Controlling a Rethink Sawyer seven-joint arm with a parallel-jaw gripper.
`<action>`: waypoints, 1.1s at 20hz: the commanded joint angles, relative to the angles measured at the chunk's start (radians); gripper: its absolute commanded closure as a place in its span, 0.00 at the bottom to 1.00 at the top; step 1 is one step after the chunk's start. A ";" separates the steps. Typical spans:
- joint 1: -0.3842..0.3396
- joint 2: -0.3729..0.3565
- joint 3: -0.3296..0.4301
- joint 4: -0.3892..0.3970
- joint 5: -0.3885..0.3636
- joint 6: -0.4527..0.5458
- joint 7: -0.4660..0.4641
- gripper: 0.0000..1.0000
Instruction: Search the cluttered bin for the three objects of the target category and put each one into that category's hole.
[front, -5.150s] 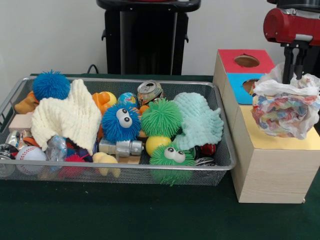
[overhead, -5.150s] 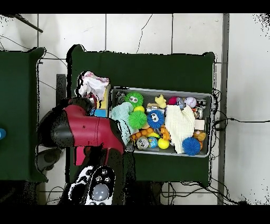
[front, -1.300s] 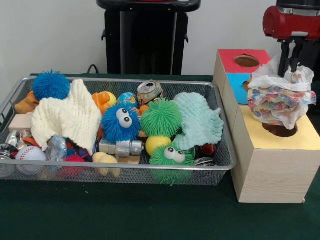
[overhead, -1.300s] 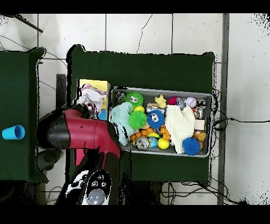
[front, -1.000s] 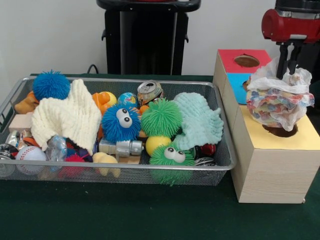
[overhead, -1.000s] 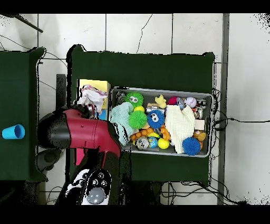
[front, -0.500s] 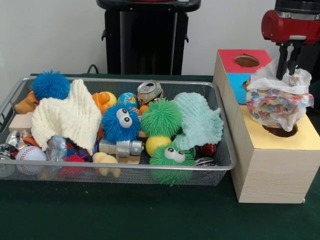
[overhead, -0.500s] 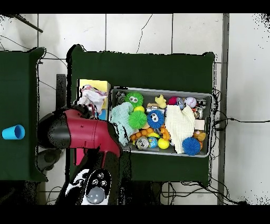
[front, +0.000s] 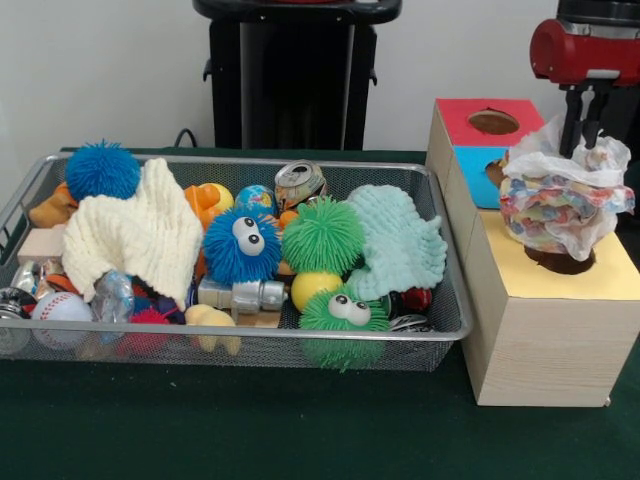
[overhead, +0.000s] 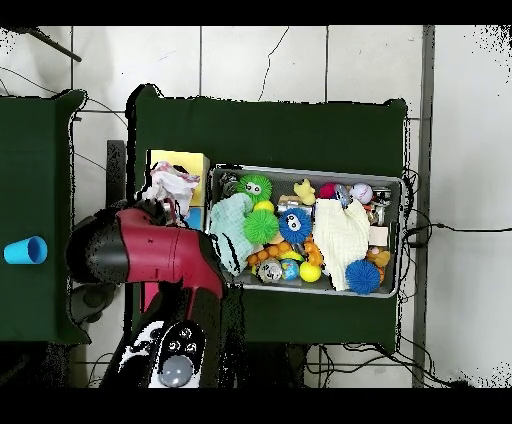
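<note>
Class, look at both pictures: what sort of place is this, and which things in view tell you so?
Most likely a robot lab or test cell: a red arm works over a green-covered table holding a wire bin of mixed toys and a wooden sorting box with coloured holes.

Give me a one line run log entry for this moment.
gripper: shut on crumpled plastic bag | bag: hanging over yellow hole | wire bin: full of toys | step: release pending

Gripper (front: 588, 125) seemingly closed, pointing down
</note>
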 joint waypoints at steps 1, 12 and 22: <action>-0.002 0.013 0.053 0.064 0.040 0.032 0.266 1.00; 0.011 0.022 0.031 0.028 0.026 0.055 0.253 1.00; 0.016 0.025 0.013 -0.023 0.020 0.082 0.247 1.00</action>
